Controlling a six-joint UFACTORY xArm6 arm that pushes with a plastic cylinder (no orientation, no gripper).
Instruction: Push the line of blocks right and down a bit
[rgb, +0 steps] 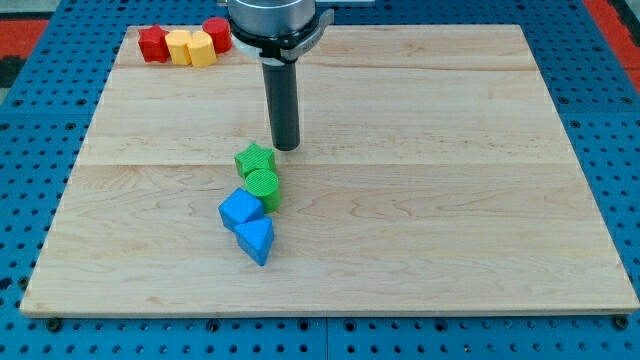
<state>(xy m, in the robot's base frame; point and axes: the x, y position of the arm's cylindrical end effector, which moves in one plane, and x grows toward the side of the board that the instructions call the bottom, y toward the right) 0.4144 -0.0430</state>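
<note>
The pale wood-plank counter (450, 200) carries a line of ribbed plastic blocks: green star (254, 159), green cylinder (262, 188), blue cube (240, 209), blue triangular block (256, 240). My tip (287, 148), a smooth dark rod without any claw, sits at the star's 1 o'clock, just beside it.
</note>
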